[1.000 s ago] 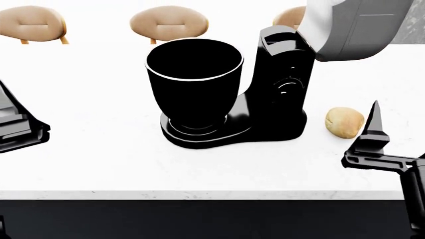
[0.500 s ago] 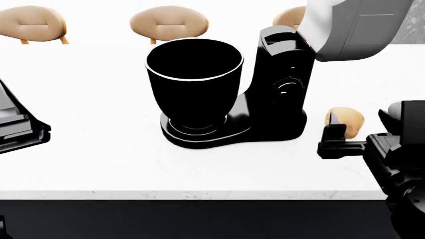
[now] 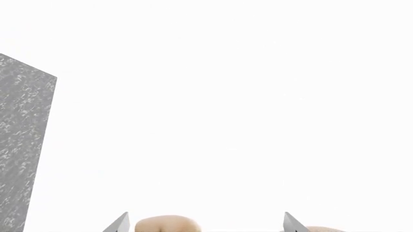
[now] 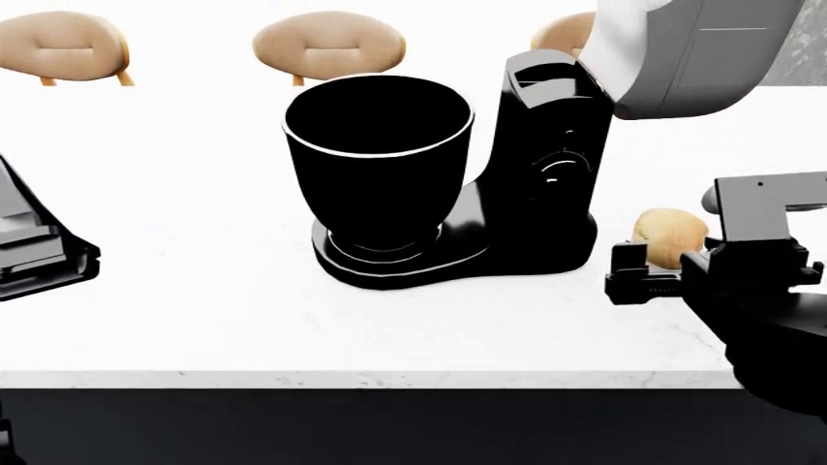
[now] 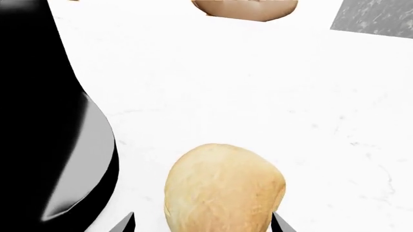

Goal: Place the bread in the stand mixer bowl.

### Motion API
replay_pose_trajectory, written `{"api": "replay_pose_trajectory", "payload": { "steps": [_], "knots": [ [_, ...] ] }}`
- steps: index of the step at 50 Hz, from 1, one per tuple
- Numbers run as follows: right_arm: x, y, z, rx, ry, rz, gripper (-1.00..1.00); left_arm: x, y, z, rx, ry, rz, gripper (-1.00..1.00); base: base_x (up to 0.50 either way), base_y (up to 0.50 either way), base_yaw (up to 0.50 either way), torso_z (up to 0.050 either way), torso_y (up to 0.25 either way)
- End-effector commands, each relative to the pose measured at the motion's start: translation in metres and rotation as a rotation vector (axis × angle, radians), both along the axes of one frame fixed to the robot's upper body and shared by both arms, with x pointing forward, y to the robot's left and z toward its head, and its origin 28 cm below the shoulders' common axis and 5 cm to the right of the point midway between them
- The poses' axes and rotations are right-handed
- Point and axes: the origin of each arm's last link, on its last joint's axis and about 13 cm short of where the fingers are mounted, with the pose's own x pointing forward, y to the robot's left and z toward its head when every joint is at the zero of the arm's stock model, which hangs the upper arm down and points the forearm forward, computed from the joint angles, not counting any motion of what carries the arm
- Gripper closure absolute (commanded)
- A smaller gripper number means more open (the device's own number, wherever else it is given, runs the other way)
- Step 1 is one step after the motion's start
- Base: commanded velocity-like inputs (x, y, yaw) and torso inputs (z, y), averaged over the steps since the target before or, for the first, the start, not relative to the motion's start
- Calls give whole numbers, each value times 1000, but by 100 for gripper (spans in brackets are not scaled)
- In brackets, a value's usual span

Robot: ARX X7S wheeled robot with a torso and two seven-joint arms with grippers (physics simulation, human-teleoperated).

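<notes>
The bread [image 4: 667, 233] lies on the white counter, to the right of the black stand mixer. The glossy black stand mixer bowl [image 4: 378, 145] stands upright on the mixer's base, with nothing visible inside. My right gripper [image 4: 665, 269] is low at the bread's near side. In the right wrist view it [image 5: 201, 226] is open, and its fingertips [image 5: 126, 223] flank the bread [image 5: 223, 188], apart from it. My left gripper [image 3: 205, 224] is open and empty. Its arm [image 4: 37, 250] hangs at the counter's left edge, far from the bowl.
The mixer's black column [image 4: 556, 145] and tilted-up grey-white head [image 4: 685, 53] stand between bowl and bread. The mixer base [image 5: 71, 159] is close beside the bread. Three tan stool seats [image 4: 329, 44] stand behind the counter. The counter's front edge [image 4: 387, 378] is near.
My right gripper has turned from pointing upward to level and moved in to the bread, which now lies between its fingers. Bread, bowl and left arm have not moved.
</notes>
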Motion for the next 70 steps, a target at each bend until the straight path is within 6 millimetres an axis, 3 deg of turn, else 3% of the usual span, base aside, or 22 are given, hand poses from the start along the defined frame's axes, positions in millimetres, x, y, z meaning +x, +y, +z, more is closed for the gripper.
{"api": "replay_pose_trajectory", "payload": {
  "steps": [1, 6, 12, 13, 21, 22, 28, 32, 40, 49, 58, 70],
  "knots": [
    [18, 4, -5, 45, 68, -12, -100, 0, 0, -1, 0, 4, 1, -100, 0, 0, 0, 0, 0],
    [26, 5, -7, 70, 74, -50, -100, 0, 1, -1, -1, 4, 2, -100, 0, 0, 0, 0, 0],
    [34, 1, -23, 95, 114, -94, -100, -1, 2, -2, -4, 4, 5, -100, 0, 0, 0, 0, 0],
    [34, 1, -27, 64, 113, -81, 100, 0, 2, -2, -5, 4, 6, -100, 0, 0, 0, 0, 0],
    [21, 7, -27, -70, -28, 19, 100, 0, 2, -3, -6, 6, 9, -100, 0, 0, 0, 0, 0],
    [19, 7, -27, -27, -27, 35, 100, -1, 2, -3, -6, 7, 9, -100, 0, 0, 0, 0, 0],
    [5, 7, -12, -61, -101, 43, 100, -1, 2, -4, -6, 8, 9, -100, 0, 0, 0, 0, 0],
    [-18, 8, 5, -70, -154, 79, 100, -1, 2, -4, -6, 8, 9, -100, 0, 0, 0, 0, 0],
    [-89, 11, 33, -158, -260, 134, 100, -1, 3, -4, -11, 6, 14, -100, 0, 0, 0, 0, 0],
    [-135, 29, 60, -244, -388, 282, 100, -1, 4, -2, -11, 3, 18, -100, 0, 0, 0, 0, 0],
    [-140, 48, 76, -254, -460, 434, 100, -2, 4, -3, -10, 5, 16, -100, 0, 0, 0, 0, 0],
    [-125, 76, 84, -280, -476, 593, 100, -3, 5, -4, -10, 5, 20, -100, 0, 0, 0, 0, 0]
  ]
}}
